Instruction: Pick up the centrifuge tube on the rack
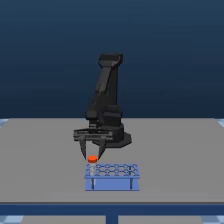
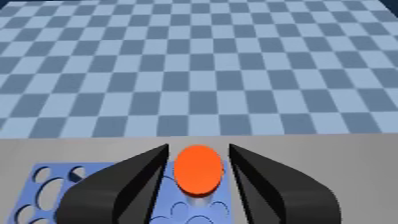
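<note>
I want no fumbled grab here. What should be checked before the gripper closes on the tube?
1. Tube seated in rack, at the end on the exterior view's left: ok.
2. Gripper open, jaws apart: ok.
3. Orange cap lies between the two fingers: ok.
4. Fingertips low enough to flank the cap: ok.
5. Fingers clear of the rack plate: cannot tell.
6. Neighbouring holes empty, nothing in the way: ok.
</note>
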You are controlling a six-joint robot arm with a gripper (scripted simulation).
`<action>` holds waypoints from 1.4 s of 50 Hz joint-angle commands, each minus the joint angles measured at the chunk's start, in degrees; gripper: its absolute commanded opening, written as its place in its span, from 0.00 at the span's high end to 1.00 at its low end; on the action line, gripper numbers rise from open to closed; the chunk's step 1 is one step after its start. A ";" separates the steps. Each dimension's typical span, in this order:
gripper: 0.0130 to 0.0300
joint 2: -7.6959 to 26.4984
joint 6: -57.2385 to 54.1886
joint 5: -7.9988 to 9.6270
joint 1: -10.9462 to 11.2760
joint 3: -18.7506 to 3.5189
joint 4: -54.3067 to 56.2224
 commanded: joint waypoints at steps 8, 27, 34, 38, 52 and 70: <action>0.00 1.36 -6.91 -1.61 0.00 0.75 5.78; 0.00 2.27 -10.20 -2.47 0.00 1.19 8.90; 0.00 2.28 -10.23 -2.48 0.00 1.20 8.93; 1.00 2.28 -10.23 -2.48 0.00 1.20 8.93; 1.00 2.28 -10.23 -2.48 0.00 1.20 8.93; 1.00 1.88 -8.84 -2.07 -0.03 1.01 7.61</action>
